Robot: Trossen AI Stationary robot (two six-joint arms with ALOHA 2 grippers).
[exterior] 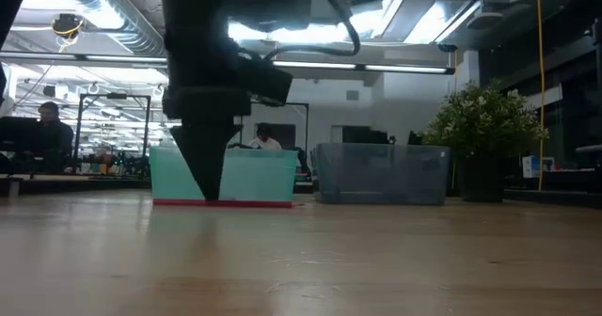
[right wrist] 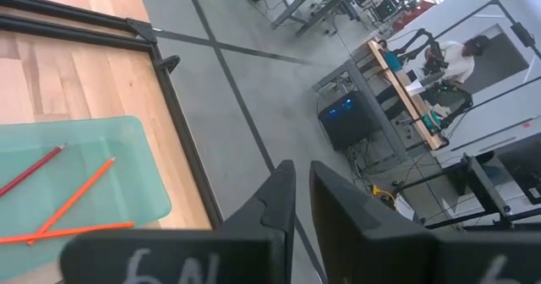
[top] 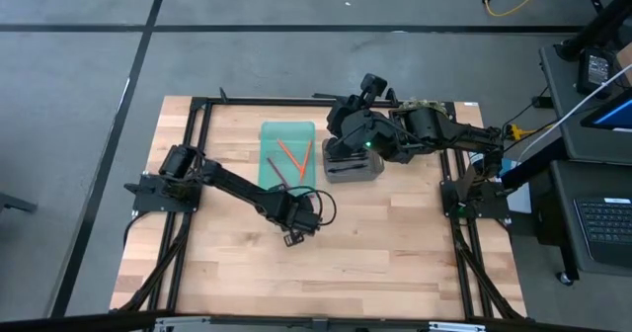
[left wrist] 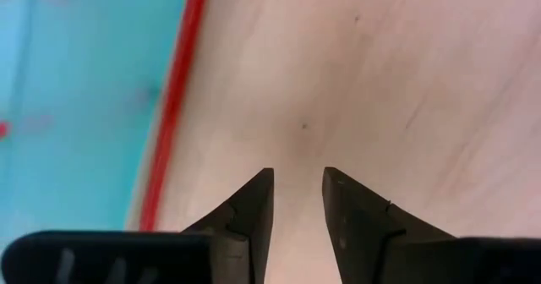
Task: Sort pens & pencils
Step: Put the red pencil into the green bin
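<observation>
We see a light wood-grain tabletop (top: 395, 243) with pale and tan planks. The tray (top: 269, 134) at its 12 o'clock side is translucent teal-green; a red pencil lies along its base in the low view. The pencils (top: 291, 154) inside are orange and dark red. The bin (top: 353, 168) beside it is smoky grey. Both arms are black, and the floor (top: 79, 124) is grey with dark lines.

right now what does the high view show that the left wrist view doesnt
Only the high view shows both arms, the pencils lying inside the teal bin, the grey bin under the right gripper, and the whole table. Only the left wrist view shows the gap between the left gripper fingers, nothing in it, and a red pencil lying on the wood along the bin's outer wall. Both show the teal bin and bare wood.
</observation>
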